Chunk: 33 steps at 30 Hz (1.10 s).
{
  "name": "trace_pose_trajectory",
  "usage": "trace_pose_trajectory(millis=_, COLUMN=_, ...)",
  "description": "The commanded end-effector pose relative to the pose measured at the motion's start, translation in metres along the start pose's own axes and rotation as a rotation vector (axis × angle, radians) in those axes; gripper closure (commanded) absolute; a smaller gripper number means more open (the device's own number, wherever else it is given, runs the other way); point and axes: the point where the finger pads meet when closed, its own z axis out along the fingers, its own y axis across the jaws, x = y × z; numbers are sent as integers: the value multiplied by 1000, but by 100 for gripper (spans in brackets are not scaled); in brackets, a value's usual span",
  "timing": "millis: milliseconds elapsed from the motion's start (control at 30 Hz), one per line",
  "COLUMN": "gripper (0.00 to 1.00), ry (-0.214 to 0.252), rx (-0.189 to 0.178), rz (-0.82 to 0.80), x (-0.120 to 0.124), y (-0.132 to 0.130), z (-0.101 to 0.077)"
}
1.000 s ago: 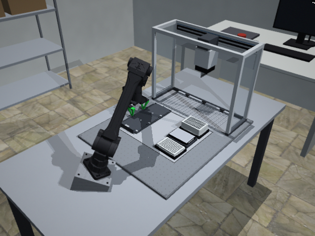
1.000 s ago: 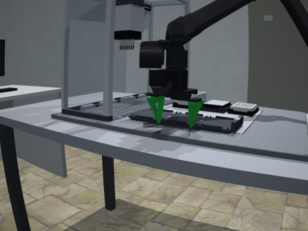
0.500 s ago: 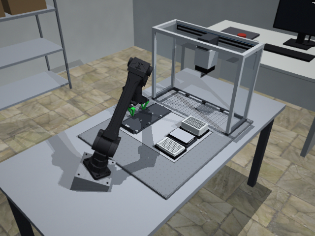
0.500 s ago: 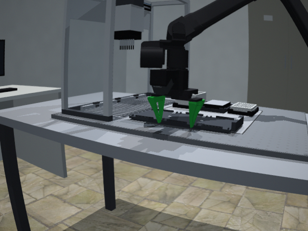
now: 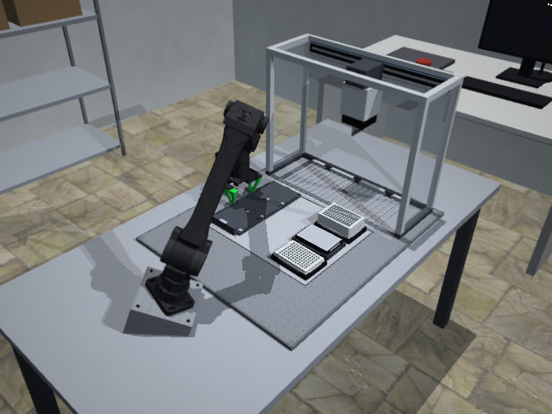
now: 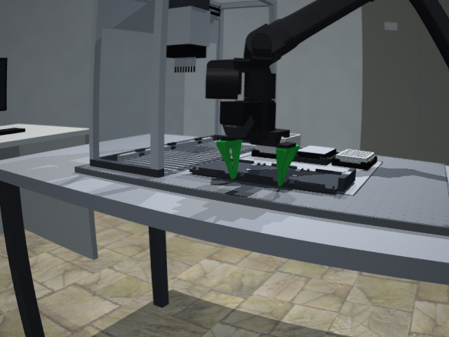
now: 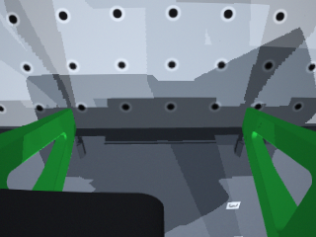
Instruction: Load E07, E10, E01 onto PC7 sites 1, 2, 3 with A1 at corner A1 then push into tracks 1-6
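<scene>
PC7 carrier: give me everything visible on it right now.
The carrier PC7 is a long, flat, dark grey tray with low raised locators and small light marks along its edges. It lies loose on the pale apron in front of the rails, lined up with them, not in the tracks. All its sites look bare; the three plates sit in their nests. The open gripper stands low over its outer long edge, fingers spread wide, gripping nothing; contact is unclear.

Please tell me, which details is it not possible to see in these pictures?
- Track numbers on the rails: too small, top view.
- Carrier PC7 handle end: behind the arm, top view.
- ID labels on the deep-well block: too small.
- Fingertip contact with the carrier: unclear, exterior view.
</scene>
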Motion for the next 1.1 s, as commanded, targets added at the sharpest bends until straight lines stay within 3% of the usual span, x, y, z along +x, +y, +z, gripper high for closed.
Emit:
trace_pose_trajectory(millis=0, gripper=0, ry=-2, rx=23, rz=23, x=17, y=-13, z=-10)
trace_pose_trajectory(millis=1067, gripper=0, ry=-3, rx=26, rz=26, x=27, y=-13, z=-9)
